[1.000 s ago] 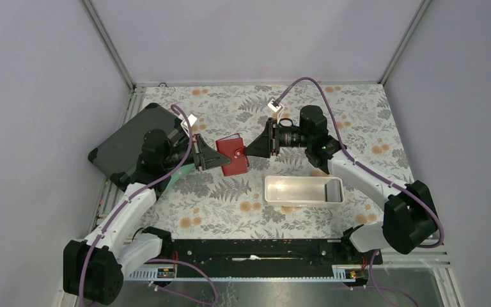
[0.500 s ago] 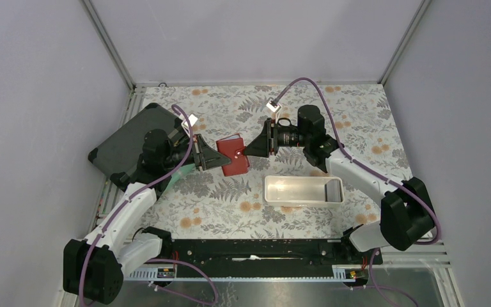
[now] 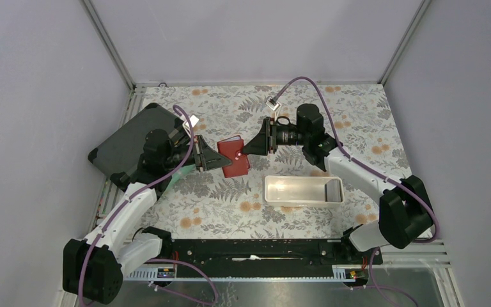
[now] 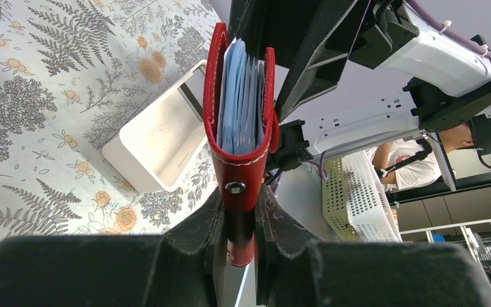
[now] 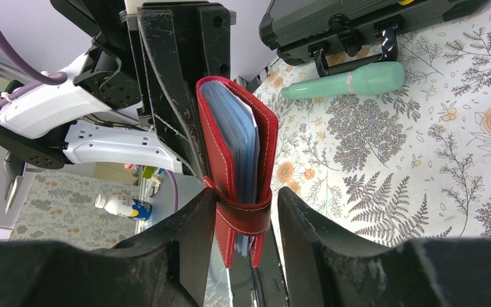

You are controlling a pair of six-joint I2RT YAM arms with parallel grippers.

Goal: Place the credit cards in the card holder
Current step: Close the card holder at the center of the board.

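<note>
Left claw (image 4: 238, 220) clamps the card holder (image 4: 240, 163) at its snap edge; right claw (image 5: 243, 204) straddles it, parted.

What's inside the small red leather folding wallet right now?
Thin light blue plastic sleeves sit stacked between the covers of the wallet. Only their edges show; their count and any card are hidden.

Plain lavender-grey walls (image 3: 256, 38) are closing in the worktop (image 3: 230, 204) on three sides, with slim metal posts (image 3: 110, 48) rising from its far corners. A fern-and-flower cloth is covering the worktop under soft, even light. Past the worktop's edge, a white perforated basket (image 4: 358, 198) is standing near dark cabinet fronts (image 4: 435, 214).
</note>
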